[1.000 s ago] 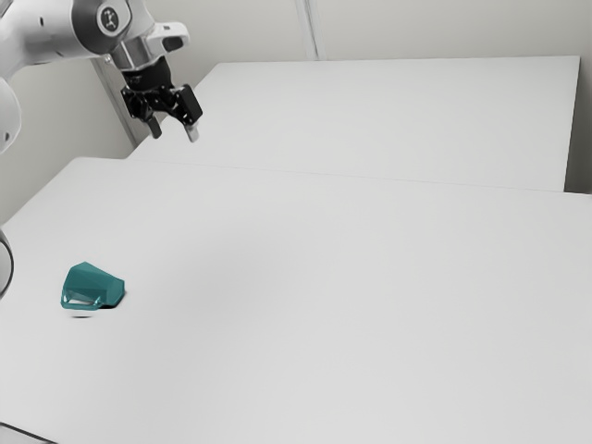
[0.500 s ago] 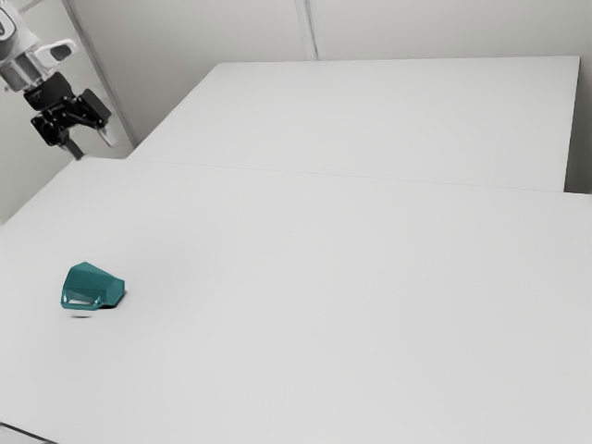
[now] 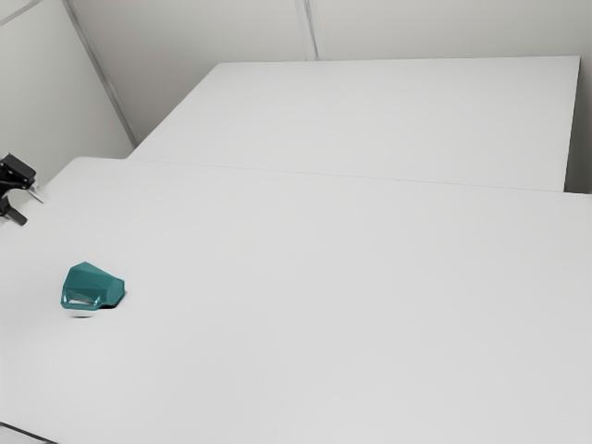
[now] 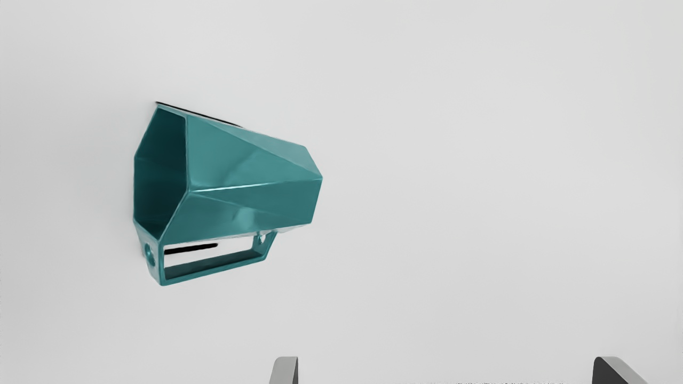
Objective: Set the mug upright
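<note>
We log a smooth white bench, pale grey wall beyond. Teal mug lies on its side. Our claw: fingers wide apart.

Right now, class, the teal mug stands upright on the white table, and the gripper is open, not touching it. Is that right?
Not upright: the teal mug lies on its side on the white table, as the wrist view shows. The gripper is indeed open, not touching it.
</note>
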Robot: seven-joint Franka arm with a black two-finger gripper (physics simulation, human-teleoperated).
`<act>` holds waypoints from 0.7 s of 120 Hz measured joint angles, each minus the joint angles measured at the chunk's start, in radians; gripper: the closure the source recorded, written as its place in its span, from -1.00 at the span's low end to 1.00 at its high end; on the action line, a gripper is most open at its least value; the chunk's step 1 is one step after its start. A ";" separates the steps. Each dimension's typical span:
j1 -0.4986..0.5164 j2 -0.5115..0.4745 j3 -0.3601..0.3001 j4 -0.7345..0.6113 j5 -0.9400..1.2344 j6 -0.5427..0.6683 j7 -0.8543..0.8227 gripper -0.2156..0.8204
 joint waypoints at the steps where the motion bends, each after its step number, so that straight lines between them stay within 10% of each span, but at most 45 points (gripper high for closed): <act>1: 0.004 0.005 0.000 0.001 -0.003 -0.001 0.005 -0.58; 84: 0.139 0.199 -0.078 -0.075 -0.142 0.103 0.275 -0.58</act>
